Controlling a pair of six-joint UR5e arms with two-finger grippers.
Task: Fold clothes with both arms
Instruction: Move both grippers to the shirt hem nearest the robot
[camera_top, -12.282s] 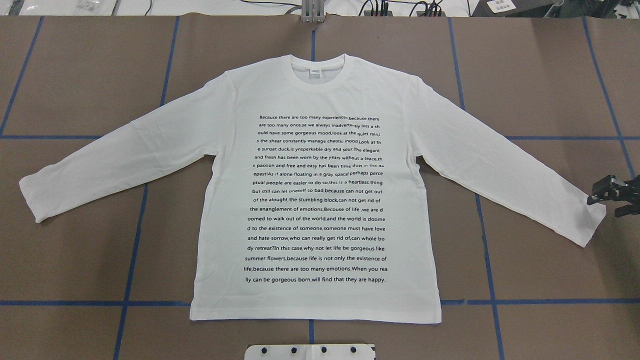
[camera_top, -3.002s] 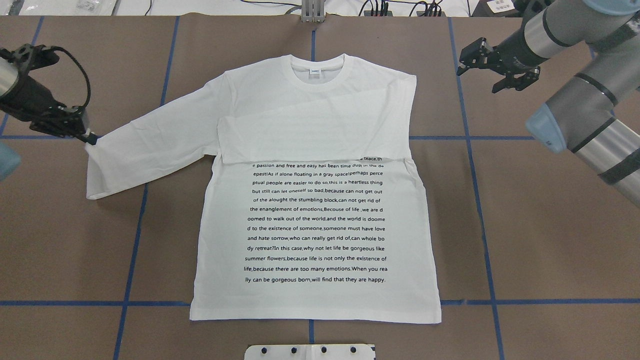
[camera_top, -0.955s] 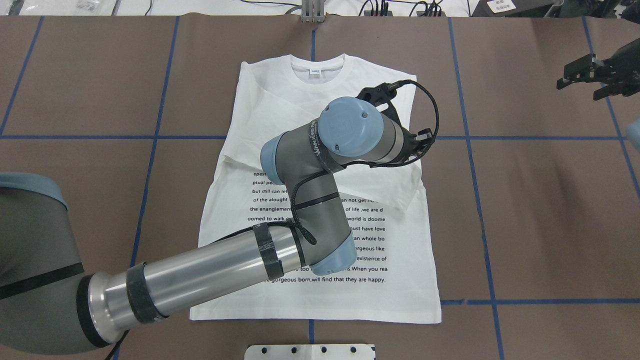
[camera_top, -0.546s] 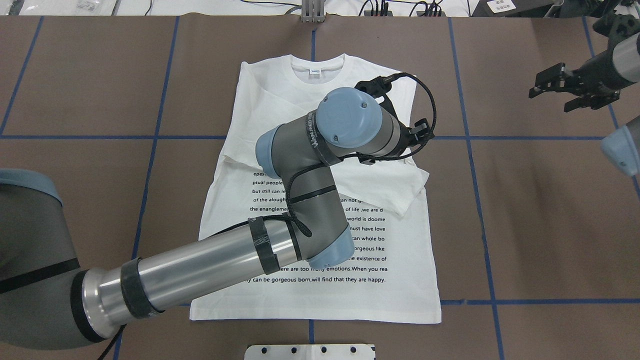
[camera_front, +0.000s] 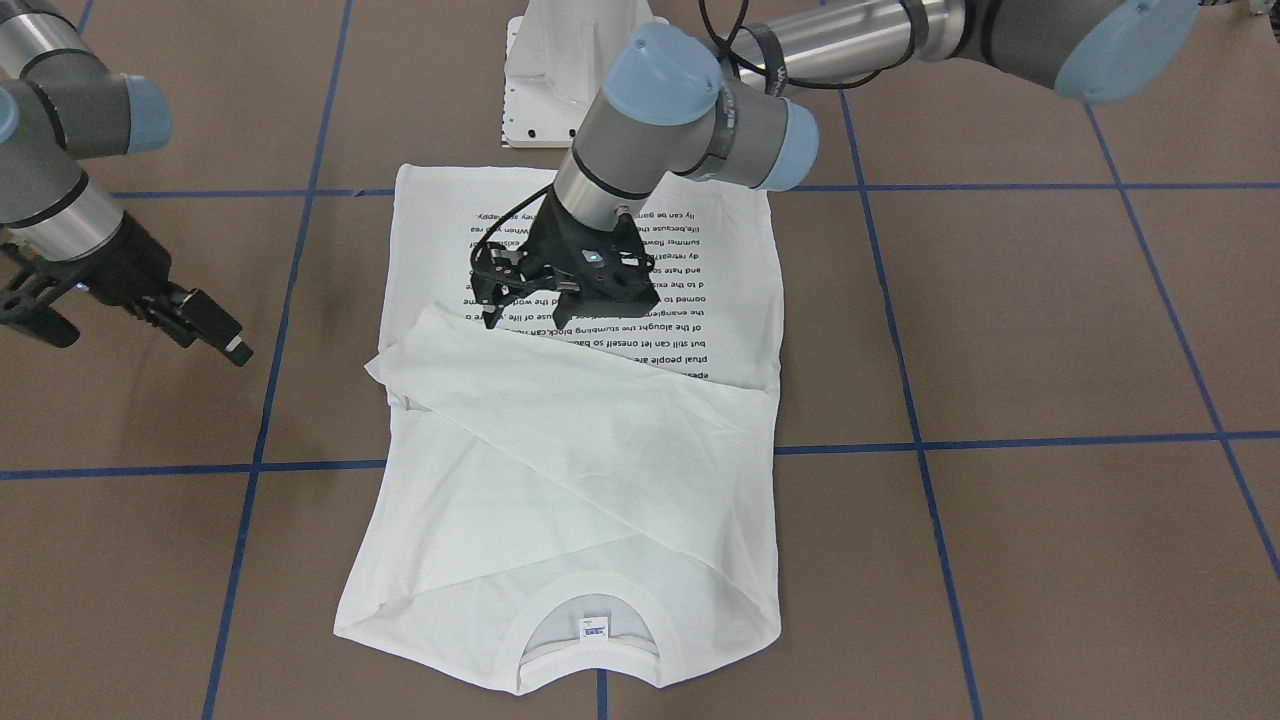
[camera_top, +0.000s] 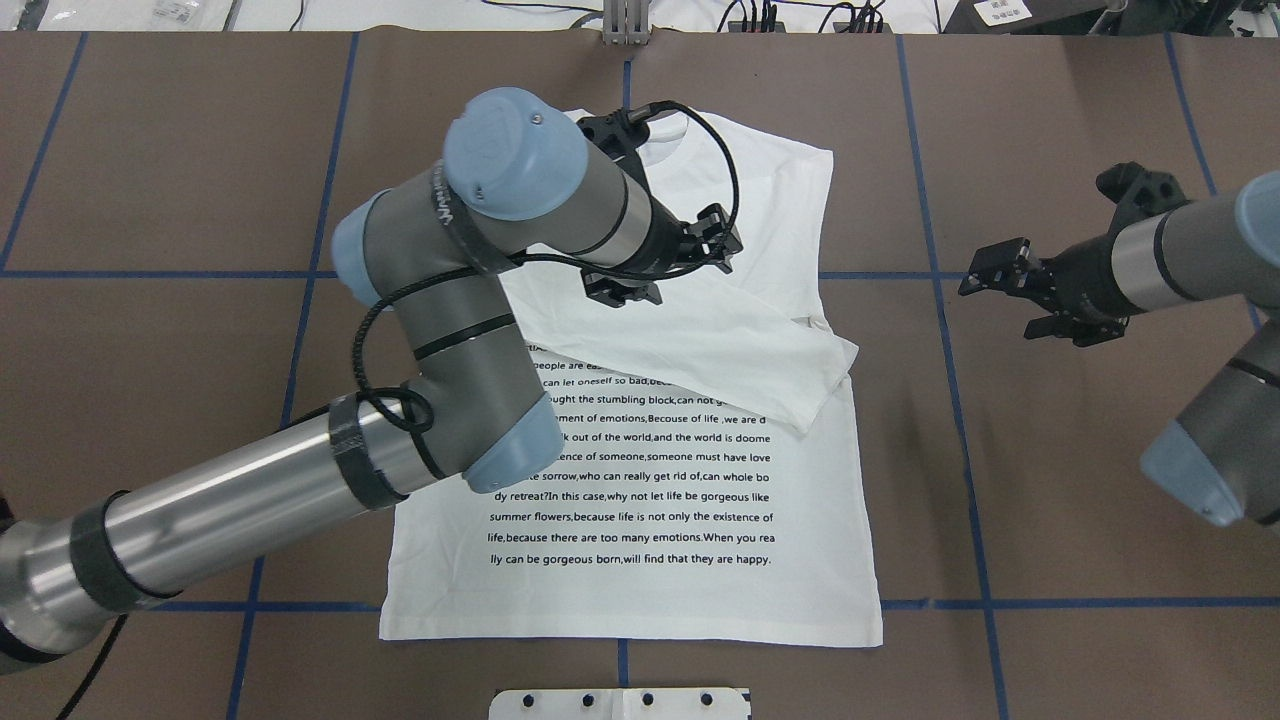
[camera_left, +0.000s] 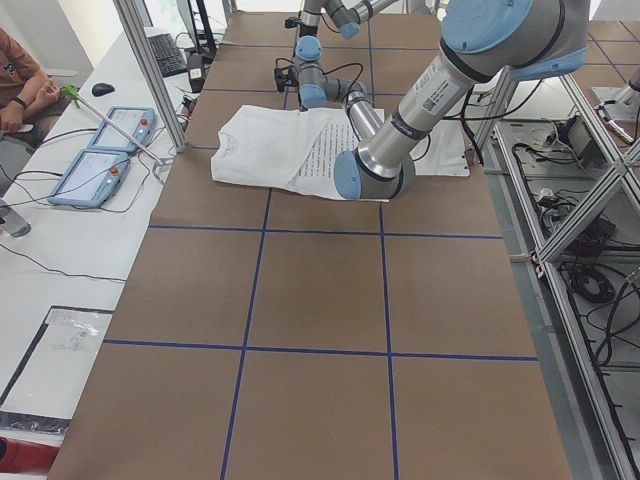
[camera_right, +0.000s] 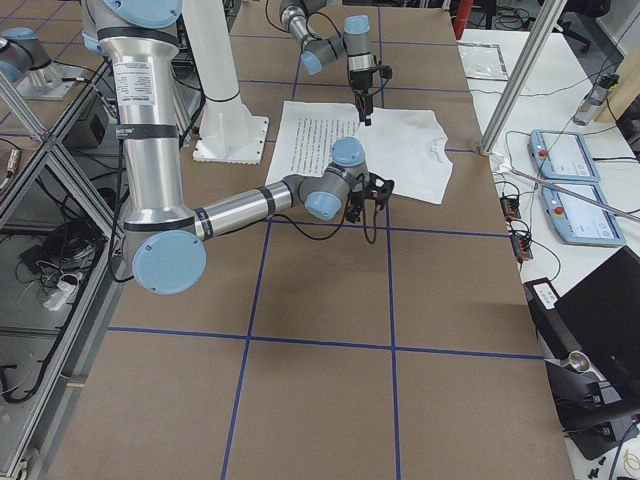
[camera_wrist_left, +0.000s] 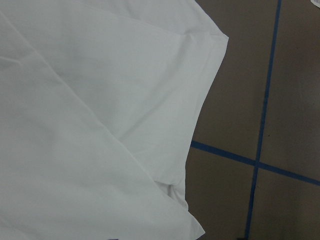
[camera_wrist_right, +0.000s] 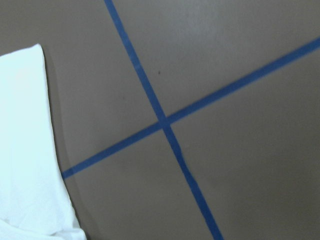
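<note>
Gripping state, left gripper (camera_top: 697, 270): the fingers were held apart with nothing between them. It was poised over the chest of the T-shirt (camera_top: 820, 560); whether the cloth was touched could not be told.
Gripping state, right gripper (camera_top: 1005, 305): the jaws were spread wide and empty. It was held over bare table (camera_top: 1100, 480) beside the shirt's right edge, clear of the cloth.
Left arm (camera_top: 470, 380): it was stretched slantwise from the robot's side across the shirt. In the overhead view the shirt's left shoulder and part of the printed text (camera_top: 640, 520) were hidden by it.
Right arm (camera_top: 1180, 250): it was kept off the shirt entirely.
T-shirt position: it was laid flat at mid-table, print side up.
Long axis: it ran from collar (camera_front: 590, 600) to hem. The collar was pointed away from the robot and the hem toward the pedestal base (camera_front: 560, 60).
Sleeves: both were laid across the chest. The upper one was set slantwise, its cuff (camera_top: 825, 375) lying just past the shirt's right side edge. The upper lines of print were covered.
Neck label (camera_front: 594, 629): it was seen inside the collar.
Surroundings: the brown table was crossed by blue tape lines (camera_top: 980, 560). Two control tablets (camera_left: 95, 170) were laid on the side bench beyond the collar end.
</note>
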